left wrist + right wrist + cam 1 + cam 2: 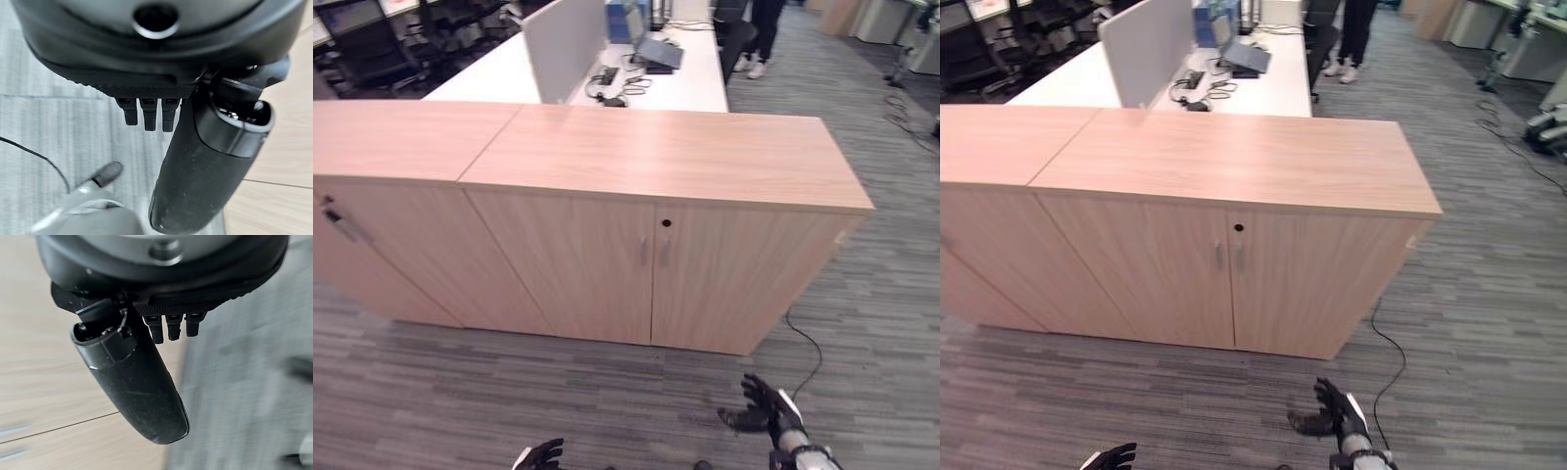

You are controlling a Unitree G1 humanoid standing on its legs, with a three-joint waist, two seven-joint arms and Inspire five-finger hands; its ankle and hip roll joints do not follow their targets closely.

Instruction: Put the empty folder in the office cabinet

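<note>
The office cabinet (578, 264) of light wood stands before me, and both its doors are shut. Two small metal handles (654, 252) meet at the middle seam under a dark keyhole (666, 223). My right hand (762, 403) hangs low over the carpet in front of the cabinet's right door, fingers spread and holding nothing. In the right wrist view its thumb (132, 382) is stretched out against the wood. At the lower edge my left hand (540, 455) shows with relaxed fingers, and its thumb (210, 161) holds nothing.
A second, matching cabinet (382, 235) adjoins on the left. Behind them is a white desk (690, 83) with a grey partition (563, 44), a laptop and cables. A person's legs (759, 39) stand in the far aisle. Grey carpet (460, 392) lies between me and the cabinets.
</note>
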